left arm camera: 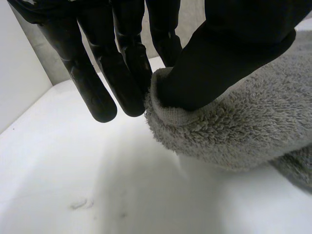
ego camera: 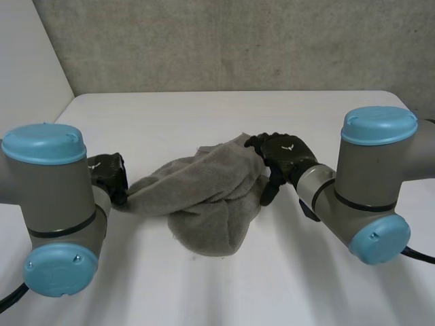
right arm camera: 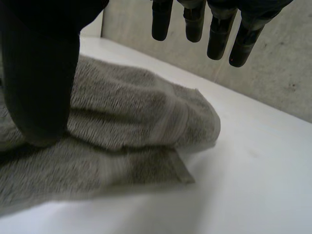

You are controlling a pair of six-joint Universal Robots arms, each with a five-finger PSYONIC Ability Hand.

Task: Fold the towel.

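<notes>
A grey towel [ego camera: 204, 197] lies bunched in the middle of the white table [ego camera: 204, 112]. My left hand [ego camera: 109, 176] is at the towel's left end. In the left wrist view its thumb [left arm camera: 229, 53] pinches a rolled edge of the towel [left arm camera: 243, 126] against the fingers [left arm camera: 126, 73]. My right hand [ego camera: 285, 157] sits at the towel's far right corner. In the right wrist view its thumb [right arm camera: 41, 73] rests on the towel [right arm camera: 126, 107], while the straight fingers [right arm camera: 219, 29] hover above the corner and touch nothing.
A grey concrete wall [ego camera: 238, 41] stands behind the table, with a white panel [ego camera: 27, 61] at the left. Bare tabletop lies in front of the towel and beyond it.
</notes>
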